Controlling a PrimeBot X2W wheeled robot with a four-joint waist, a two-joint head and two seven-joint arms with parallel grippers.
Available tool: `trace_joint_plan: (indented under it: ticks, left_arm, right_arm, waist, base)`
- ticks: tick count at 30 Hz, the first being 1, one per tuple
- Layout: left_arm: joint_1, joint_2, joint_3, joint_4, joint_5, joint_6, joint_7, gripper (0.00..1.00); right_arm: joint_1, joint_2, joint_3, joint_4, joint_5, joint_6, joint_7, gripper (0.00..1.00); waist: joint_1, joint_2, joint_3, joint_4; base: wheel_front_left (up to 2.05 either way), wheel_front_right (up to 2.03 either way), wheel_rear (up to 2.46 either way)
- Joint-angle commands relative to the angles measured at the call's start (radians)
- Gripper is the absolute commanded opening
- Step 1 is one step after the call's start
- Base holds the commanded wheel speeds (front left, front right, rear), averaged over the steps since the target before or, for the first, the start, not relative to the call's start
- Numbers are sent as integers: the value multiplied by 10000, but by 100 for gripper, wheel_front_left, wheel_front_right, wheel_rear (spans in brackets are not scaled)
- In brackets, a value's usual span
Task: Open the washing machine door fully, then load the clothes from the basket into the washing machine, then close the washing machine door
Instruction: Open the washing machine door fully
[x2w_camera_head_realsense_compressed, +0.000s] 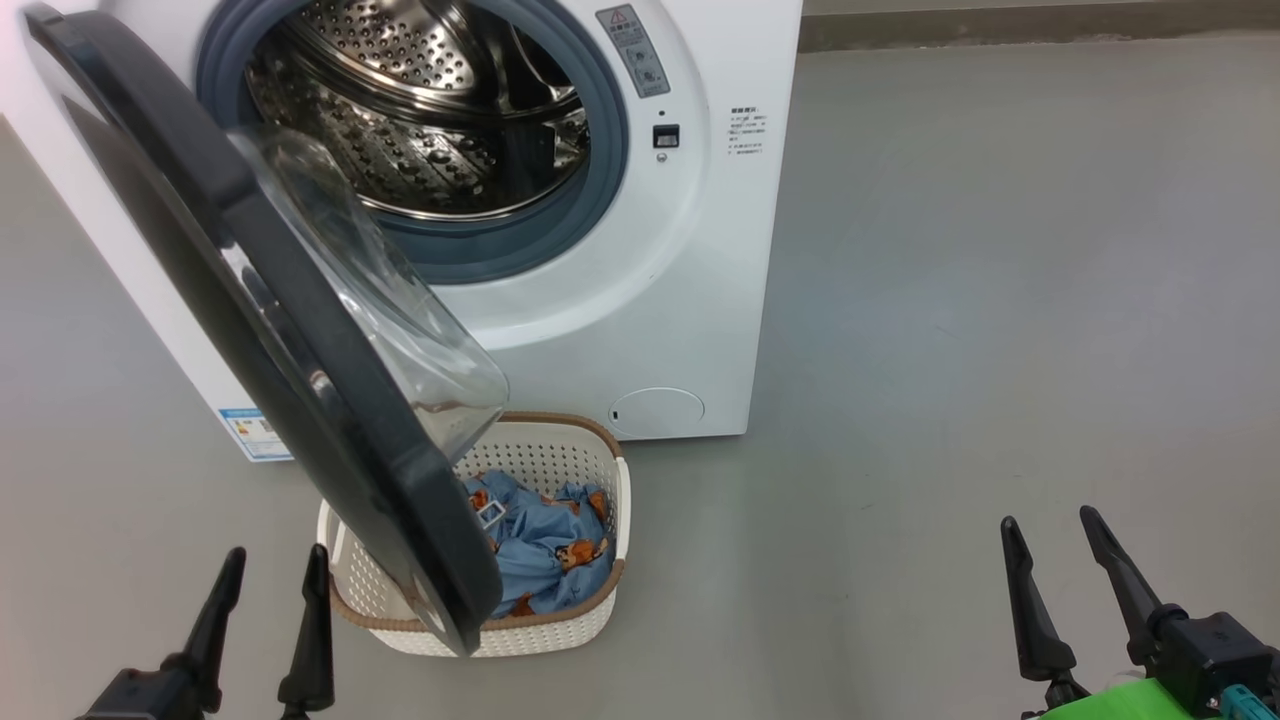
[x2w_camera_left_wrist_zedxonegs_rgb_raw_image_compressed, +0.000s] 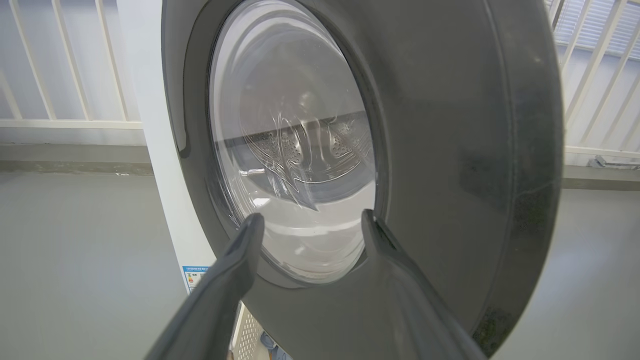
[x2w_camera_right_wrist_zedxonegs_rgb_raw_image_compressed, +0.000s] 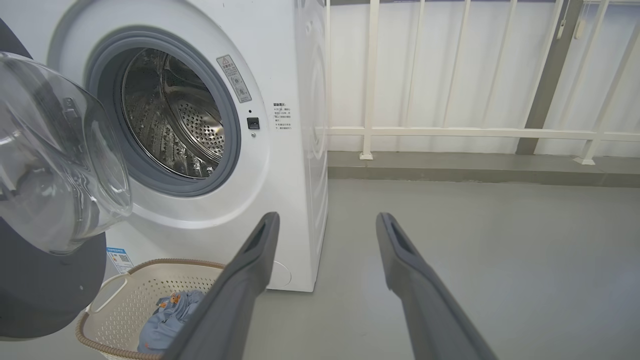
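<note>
While the door (x2w_camera_head_realsense_compressed: 190, 170) hangs open over the basket (x2w_camera_head_realsense_compressed: 612, 470), we see the clothes (x2w_camera_head_realsense_compressed: 545, 550) bundled inside it, before the washer (x2w_camera_head_realsense_compressed: 700, 300). Both our 2 pincers are spread and hold nothing: the left (x2w_camera_head_realsense_compressed: 277, 555) is just beside the basket, the right (x2w_camera_head_realsense_compressed: 1048, 520) well apart from it.

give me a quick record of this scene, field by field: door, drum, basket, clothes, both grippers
washing machine door: swung out, not folded back; hides the basket's left part in the head view
drum: no clothes visible inside
basket: on the floor in front of the washing machine
clothes: blue bundle lying in the basket
left gripper: open, empty, facing the door's outer side
right gripper: open, empty, over bare floor
</note>
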Motion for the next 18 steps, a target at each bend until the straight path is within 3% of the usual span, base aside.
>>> trace_joint_plan:
  ticks: [1, 17, 18]
  left_arm:
    - [-180, 161, 333, -197, 184, -29, -80, 100]
    - [-157, 103, 251, -80, 339, -29, -80, 100]
    - [-156, 100, 235, -52, 313, -29, -80, 48]
  right_arm:
    - [-103, -75, 296, -213, -101, 88, -118, 100]
    - [-18, -74, 228, -44, -280, 88, -118, 100]
    - [-24, -74, 232, -38, -273, 88, -118, 100]
  waist:
    - [0, 0, -6, 28]
    - [0, 0, -23, 47]
    - [0, 0, -25, 42]
  base:
    - [0, 0, 0]
    - [0, 0, 0]
    - [0, 0, 0]
